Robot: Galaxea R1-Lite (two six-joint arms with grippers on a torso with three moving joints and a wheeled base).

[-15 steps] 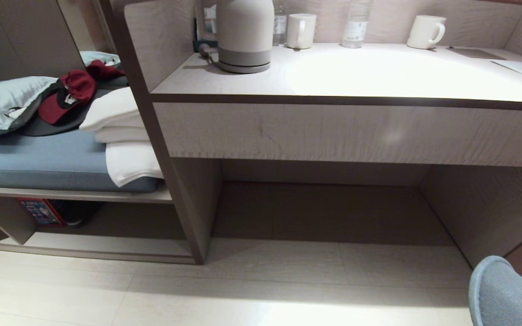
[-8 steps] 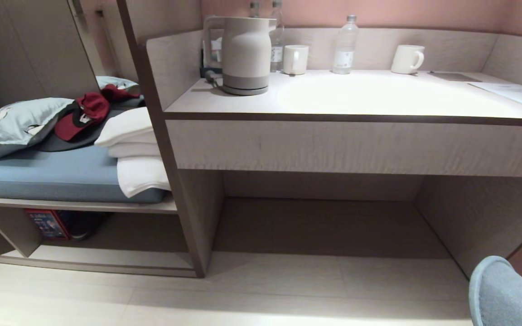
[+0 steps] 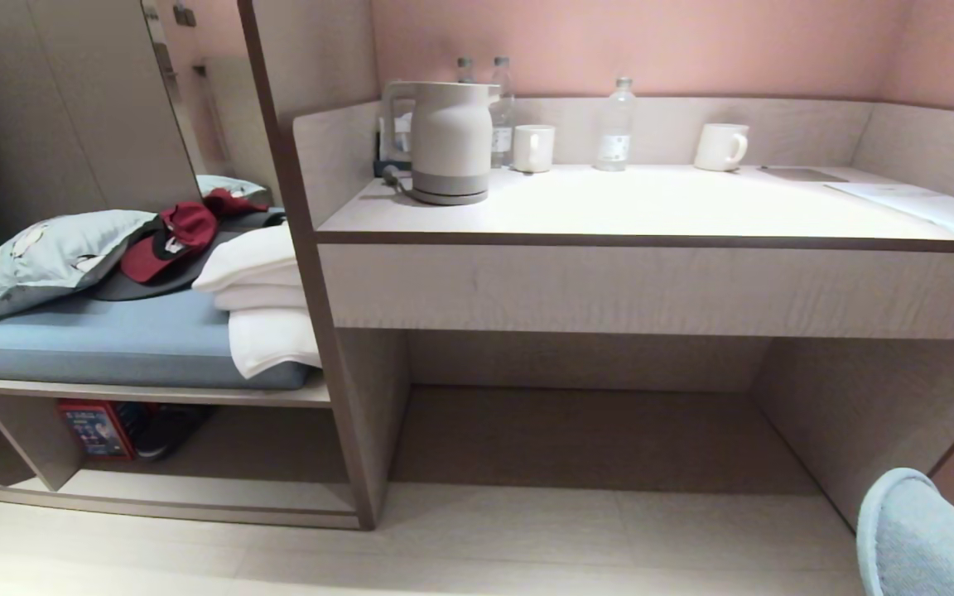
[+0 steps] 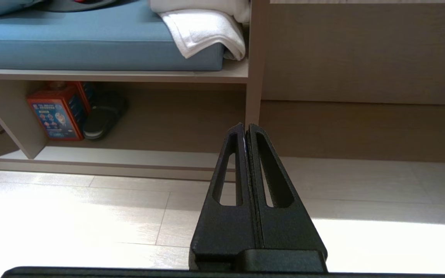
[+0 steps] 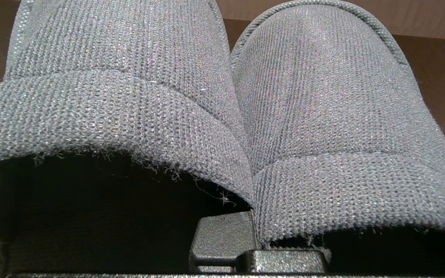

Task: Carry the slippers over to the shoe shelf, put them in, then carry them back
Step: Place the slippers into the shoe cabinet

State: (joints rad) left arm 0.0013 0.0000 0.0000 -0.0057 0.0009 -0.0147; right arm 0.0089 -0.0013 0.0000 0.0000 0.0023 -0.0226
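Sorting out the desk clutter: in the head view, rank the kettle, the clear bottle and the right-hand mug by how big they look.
1. Kettle, clearly largest.
2. Clear bottle, taller than the mug but slim.
3. Right-hand mug, smallest.
The kettle stands a little nearer the camera, yet the gap looks real.

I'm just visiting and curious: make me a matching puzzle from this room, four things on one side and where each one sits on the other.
Things:
1. kettle
2. red cap
3. slippers
4. folded white towels

Places:
A. on the blue cushion, against the desk's side panel
B. held together in the right end effector
C. on the desk top, beside a mug
D. beside the pillow

Pairs: 1-C, 2-D, 3-B, 4-A
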